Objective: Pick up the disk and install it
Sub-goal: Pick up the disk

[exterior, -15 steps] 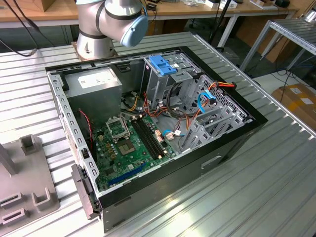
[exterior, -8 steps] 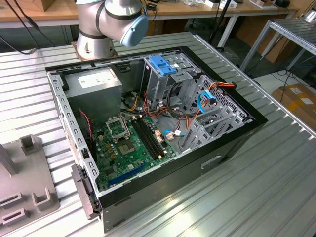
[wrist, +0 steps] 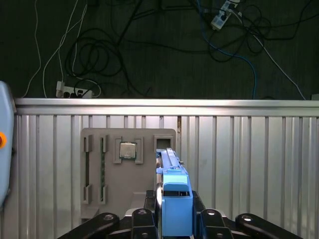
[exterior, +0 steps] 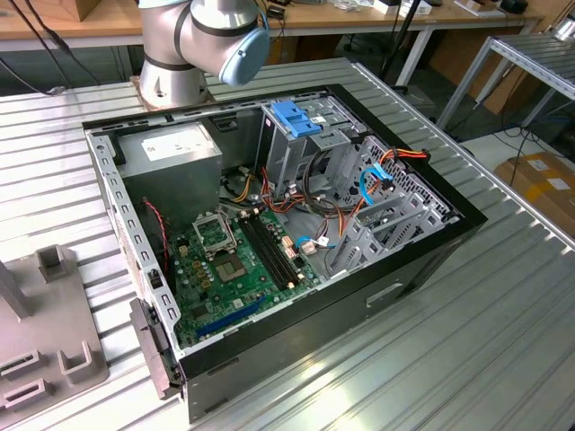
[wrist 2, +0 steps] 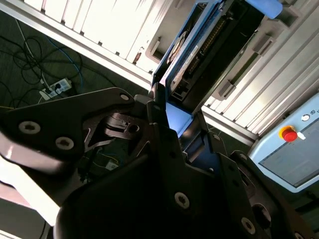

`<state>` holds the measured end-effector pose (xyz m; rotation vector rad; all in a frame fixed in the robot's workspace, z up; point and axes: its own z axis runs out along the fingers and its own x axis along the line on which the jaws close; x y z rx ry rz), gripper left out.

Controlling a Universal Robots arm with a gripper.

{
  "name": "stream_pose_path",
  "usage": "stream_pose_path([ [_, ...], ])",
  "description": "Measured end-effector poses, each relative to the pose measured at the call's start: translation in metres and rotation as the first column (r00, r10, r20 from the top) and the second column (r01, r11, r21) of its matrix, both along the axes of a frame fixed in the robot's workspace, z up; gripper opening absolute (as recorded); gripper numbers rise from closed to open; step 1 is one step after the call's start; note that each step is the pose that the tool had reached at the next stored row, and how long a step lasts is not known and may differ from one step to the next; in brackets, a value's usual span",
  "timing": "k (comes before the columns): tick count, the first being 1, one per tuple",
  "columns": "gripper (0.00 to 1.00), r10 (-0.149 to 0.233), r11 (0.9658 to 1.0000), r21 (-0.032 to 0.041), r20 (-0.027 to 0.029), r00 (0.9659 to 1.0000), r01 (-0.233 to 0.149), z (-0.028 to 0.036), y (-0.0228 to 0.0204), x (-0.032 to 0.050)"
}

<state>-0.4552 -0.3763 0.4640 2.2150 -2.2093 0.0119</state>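
Observation:
In the first wrist view the disk [wrist: 173, 191] shows edge-on, a grey drive in a bright blue carrier. It is clamped between the black fingers of my gripper [wrist: 175, 219], which is shut on it. It hangs over the grey fixture plate [wrist: 97, 149] on the ribbed table. In the second wrist view the disk [wrist 2: 192, 55] sticks out past the gripper [wrist 2: 172, 119], its labelled face and blue frame showing. The open computer case [exterior: 269, 224] lies in the middle of the exterior view, with the arm's base [exterior: 193, 40] behind it.
Inside the case are a grey cage with a blue cap [exterior: 296, 117], a power-supply box [exterior: 171, 153], a green motherboard [exterior: 234, 260] and loose cables. The fixture plate holds a processor chip [wrist: 127, 150]. A pendant with a red button [wrist 2: 289, 133] lies beside the table. Cables lie on the floor.

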Motion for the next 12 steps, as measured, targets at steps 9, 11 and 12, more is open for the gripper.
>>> stream_pose_path([
  [9,0.36,0.000,1.0000,0.0000,0.0000,1.0000,0.000,0.0094,0.0000,0.0000],
  [11,0.36,0.000,1.0000,0.0000,0.0001,1.0000,0.000,0.0147,0.0000,0.0000],
  [12,0.36,0.000,1.0000,-0.0001,0.0000,1.0000,0.000,0.0162,0.0000,0.0000],
])
